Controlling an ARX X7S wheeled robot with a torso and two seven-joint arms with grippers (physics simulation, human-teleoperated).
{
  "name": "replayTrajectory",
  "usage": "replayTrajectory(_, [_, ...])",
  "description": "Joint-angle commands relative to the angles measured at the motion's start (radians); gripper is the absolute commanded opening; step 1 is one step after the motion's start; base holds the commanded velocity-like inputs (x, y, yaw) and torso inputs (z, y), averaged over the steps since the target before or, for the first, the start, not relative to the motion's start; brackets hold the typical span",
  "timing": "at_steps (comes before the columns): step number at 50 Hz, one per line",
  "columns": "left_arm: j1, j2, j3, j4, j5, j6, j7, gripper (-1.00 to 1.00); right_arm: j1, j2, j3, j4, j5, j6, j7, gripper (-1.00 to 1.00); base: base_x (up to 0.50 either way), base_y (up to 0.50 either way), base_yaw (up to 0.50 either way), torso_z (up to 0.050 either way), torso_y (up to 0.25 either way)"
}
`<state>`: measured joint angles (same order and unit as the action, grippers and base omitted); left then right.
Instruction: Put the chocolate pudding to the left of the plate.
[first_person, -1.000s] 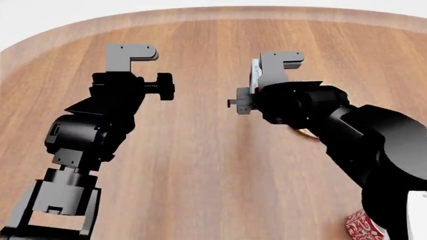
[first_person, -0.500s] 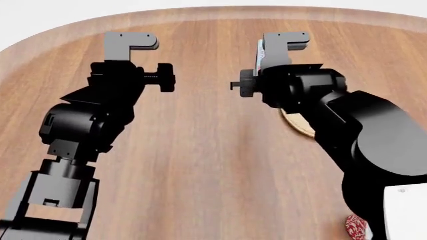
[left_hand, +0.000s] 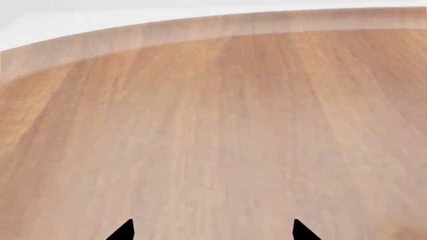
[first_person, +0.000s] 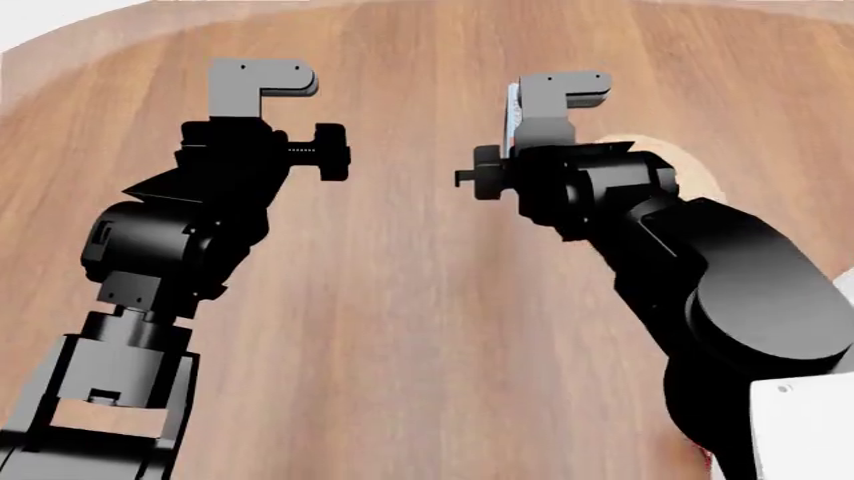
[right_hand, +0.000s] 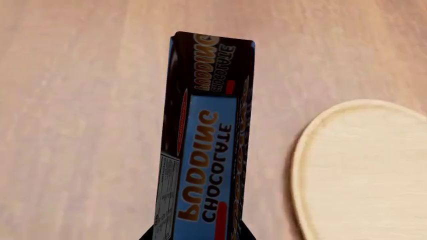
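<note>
The chocolate pudding is a narrow carton with a blue face and brown sides. It is held on edge above the wooden table with my right gripper shut on its near end. From the head, only a thin white edge of the pudding shows beside the right gripper. The light-tan plate lies flat on the table beside the carton, apart from it. From the head, the plate peeks out behind my right arm, to the right of the carton. My left gripper hovers open and empty, its fingertips wide apart.
The round wooden table's far rim curves past the left gripper. A sliver of something red shows at the lower right, behind my right arm.
The head view has shifted: the table's far rim moved up and the plate now shows to the right of my right arm. The right gripper still holds the pudding. The left arm barely moved.
</note>
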<state>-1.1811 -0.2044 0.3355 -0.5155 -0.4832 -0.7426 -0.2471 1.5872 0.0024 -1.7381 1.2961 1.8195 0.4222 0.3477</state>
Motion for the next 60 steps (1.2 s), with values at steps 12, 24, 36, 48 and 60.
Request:
replayTrajectory(12, [0.001,-0.014,-0.005,0.024,-0.015,-0.012,-0.007,1.0,0.008,-0.002,0.08,0.009,-0.091,0.025,-0.008,-1.0,0.0,0.0,0.0,0.0,-0.099])
replayTrajectory(24, [0.003,-0.033,-0.005,0.051,-0.023,-0.025,-0.007,1.0,-0.012,-0.002,0.085,0.012,-0.101,0.036,0.005,-1.0,0.0,0.0,0.0,0.0,0.0])
replayTrajectory(36, [-0.001,-0.041,-0.005,0.032,-0.022,-0.012,0.002,1.0,-0.031,-0.002,0.036,0.012,-0.06,0.037,0.004,-1.0,0.0,0.0,0.0,0.0,0.0])
replayTrajectory(48, [-0.004,-0.038,0.002,0.029,-0.02,-0.009,-0.003,1.0,-0.024,-0.002,0.034,0.012,-0.06,0.038,0.005,-1.0,0.0,0.0,0.0,0.0,-0.135])
replayTrajectory(60, [-0.004,-0.042,-0.004,0.027,-0.029,-0.01,-0.003,1.0,-0.021,-0.002,0.053,0.011,-0.082,0.042,0.002,-1.0,0.0,0.0,0.0,0.0,-0.07])
